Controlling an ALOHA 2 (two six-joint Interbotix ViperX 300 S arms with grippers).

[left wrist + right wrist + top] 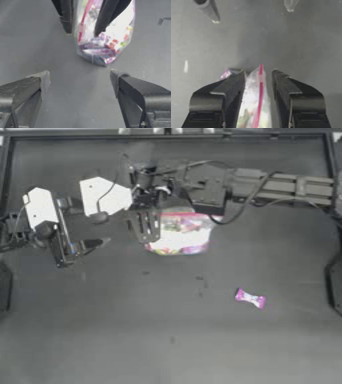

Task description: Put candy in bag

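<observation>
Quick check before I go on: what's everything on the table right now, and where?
bag: one, clear plastic with a pink strip at its mouth, coloured sweets inside; upper middle of the table, mouth edge between the right gripper's jaws.
candy: one, magenta ends and pale middle; lying loose on the table, lower right of the bag, apart from both grippers.
table: one, dark grey.
right gripper: reaches across the top, jaws open around the bag's mouth edge.
left gripper: left of the bag, jaws open, holding nothing.
</observation>
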